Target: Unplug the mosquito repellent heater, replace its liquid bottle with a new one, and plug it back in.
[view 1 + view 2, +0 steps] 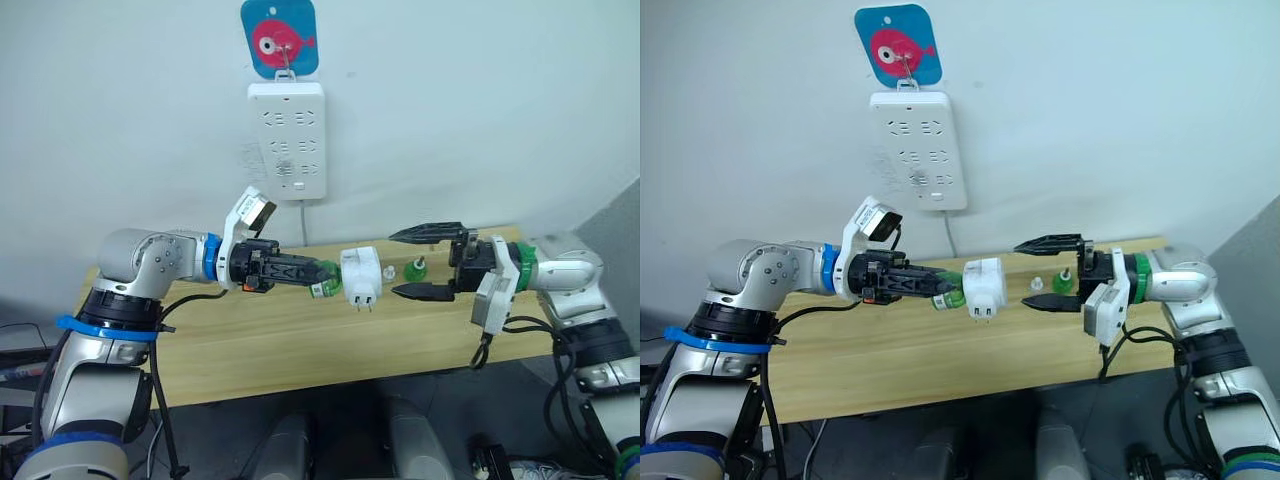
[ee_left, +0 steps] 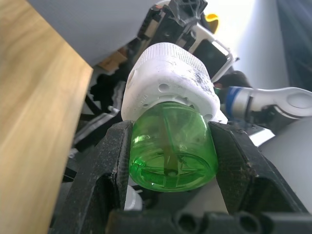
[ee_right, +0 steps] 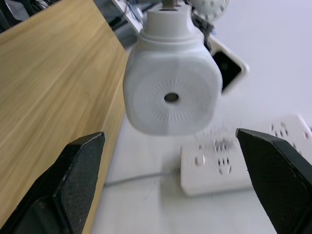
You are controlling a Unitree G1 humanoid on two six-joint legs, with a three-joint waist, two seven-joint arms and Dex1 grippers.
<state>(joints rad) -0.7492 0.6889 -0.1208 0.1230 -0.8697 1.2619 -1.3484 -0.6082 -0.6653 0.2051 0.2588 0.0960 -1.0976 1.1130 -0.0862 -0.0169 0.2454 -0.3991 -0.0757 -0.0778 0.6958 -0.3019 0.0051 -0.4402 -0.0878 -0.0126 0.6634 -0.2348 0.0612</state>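
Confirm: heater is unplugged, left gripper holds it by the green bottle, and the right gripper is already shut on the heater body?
Not quite. The right gripper is open, its fingers apart and clear of the heater, as the right wrist view shows. The rest stands: the heater is unplugged and the left gripper holds it by the green bottle.

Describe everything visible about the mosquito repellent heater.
The mosquito repellent heater is a small white rounded plastic unit, unplugged and held in the air above the wooden table, prongs pointing down. A green translucent liquid bottle is fitted into it; the left gripper clamps that bottle. Its face with a small central hole points toward the open right gripper, which is not touching it.
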